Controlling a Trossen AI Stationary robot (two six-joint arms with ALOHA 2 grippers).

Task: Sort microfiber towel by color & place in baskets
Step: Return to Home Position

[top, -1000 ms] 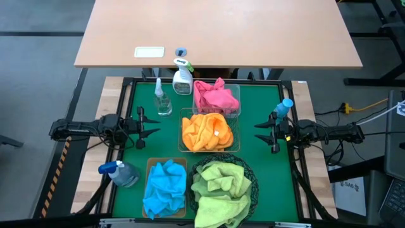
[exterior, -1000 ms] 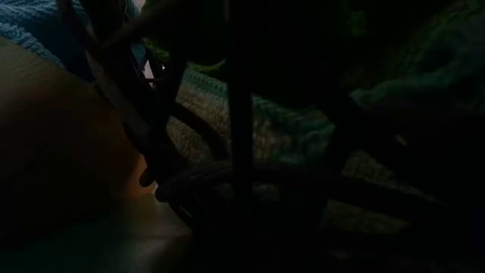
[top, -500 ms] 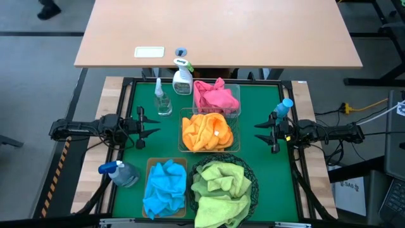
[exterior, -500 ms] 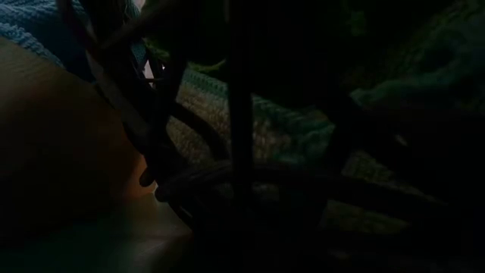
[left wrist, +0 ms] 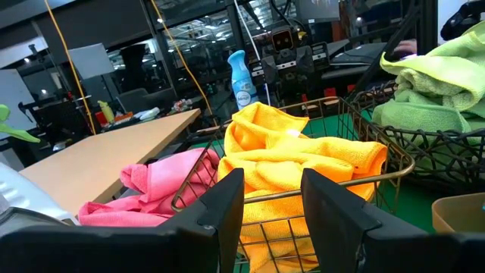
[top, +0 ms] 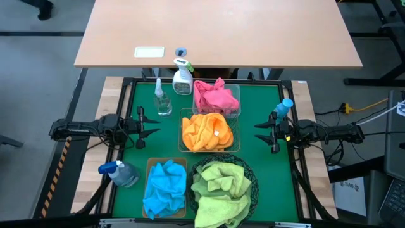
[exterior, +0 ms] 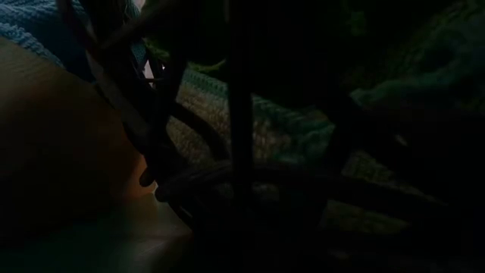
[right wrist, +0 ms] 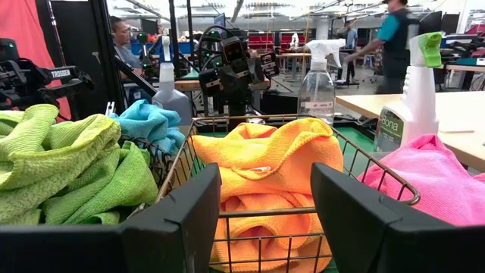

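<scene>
Between the left gripper (top: 155, 127) and right gripper (top: 258, 132), fingers spread empty, sits the orange-towel basket (top: 238, 142).

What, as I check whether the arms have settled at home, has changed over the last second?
Nothing visibly moved. The left gripper and right gripper stay parked at the sides of the green table, fingers open and empty. The pink microfiber towel, orange microfiber towel, blue microfiber towel and green microfiber towels lie sorted where they were.
</scene>
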